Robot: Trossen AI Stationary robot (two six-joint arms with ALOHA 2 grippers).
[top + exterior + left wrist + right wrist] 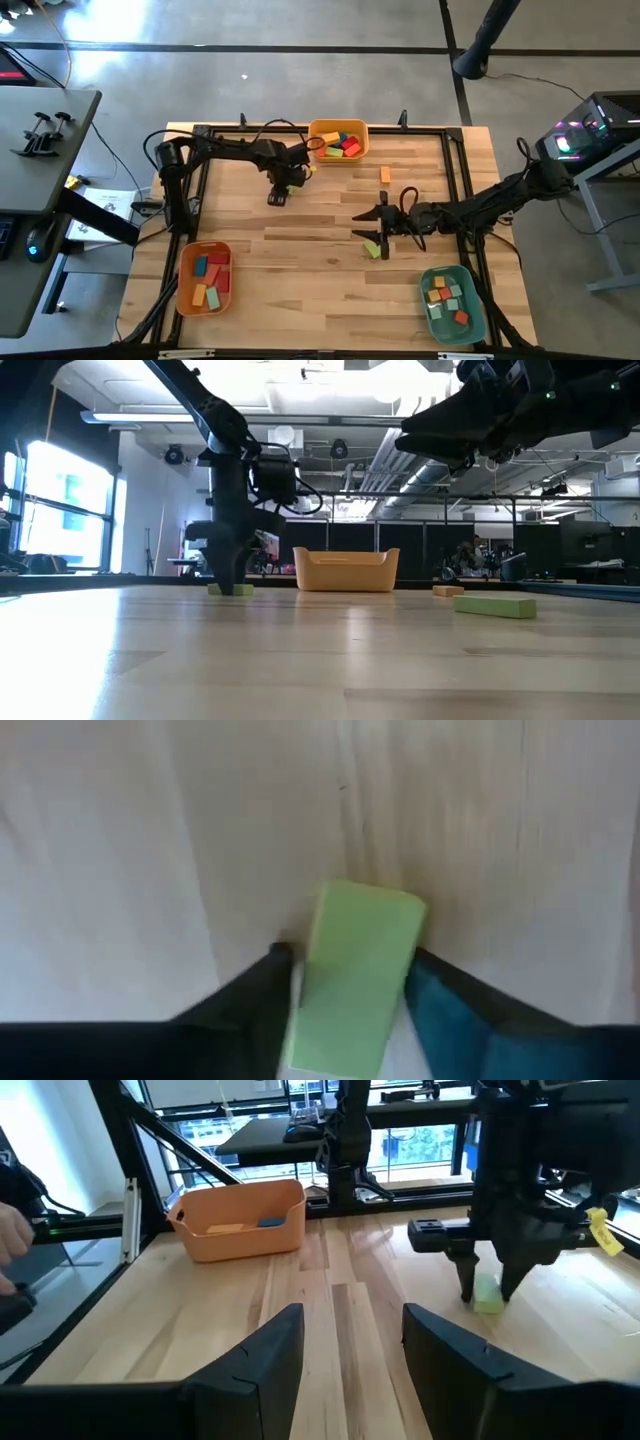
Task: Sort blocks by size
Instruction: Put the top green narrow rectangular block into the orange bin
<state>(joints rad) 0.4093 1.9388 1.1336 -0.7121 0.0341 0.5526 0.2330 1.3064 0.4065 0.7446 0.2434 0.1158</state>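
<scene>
Blocks lie in three bins and loose on the wooden table (300,270). No brand, label or writing can be read anywhere in the views.

The left gripper (277,196) is down at the table on its far left part, near the orange bin at the far edge (361,152). Its jaws stand apart on either side of a light green block (355,975) that rests on the wood; whether they press on it cannot be told. The right wrist view shows the same block (487,1293) between the tips of that gripper (485,1290).

The right gripper (383,228) hangs above the table right of centre, jaws apart with nothing between them. Just beside it lies a loose green bar (373,249), seen in the low view as a flat green piece (494,605). A small orange block (385,174) lies alone near the far bin.

The far bin holds red, yellow, green and teal blocks. A second orange bin at the near left (183,285) holds red, orange, yellow and teal ones. A teal bin at the near right (472,310) holds small cubes of mixed colours.
</scene>
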